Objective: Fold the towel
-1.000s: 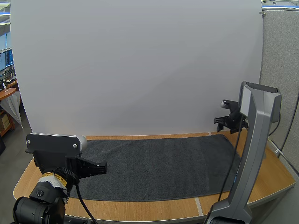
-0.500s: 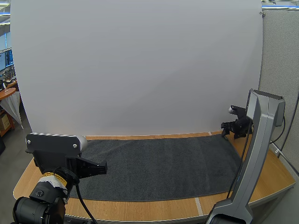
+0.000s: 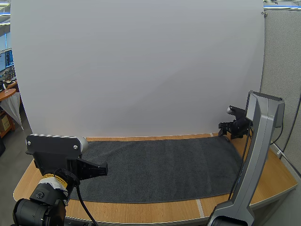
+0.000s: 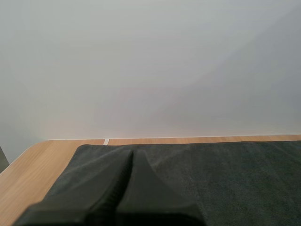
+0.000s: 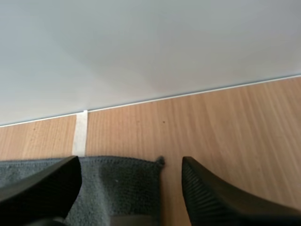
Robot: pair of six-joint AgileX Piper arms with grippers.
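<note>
A dark grey towel [image 3: 160, 167] was spread flat along the wooden desk [image 3: 277, 181], its far edge close to a plain white backboard [image 3: 141, 70]. The left fingers [image 4: 130, 165] were pressed together into one wedge over the towel's left end. The right fingers [image 3: 223, 128] were held apart and empty, and the towel's far right corner [image 5: 159, 162] was seen between them, bordered by bare wood.

High view looks down over the whole towel [image 3: 160, 165]; each wrist view, low over it, faces a far corner.
</note>
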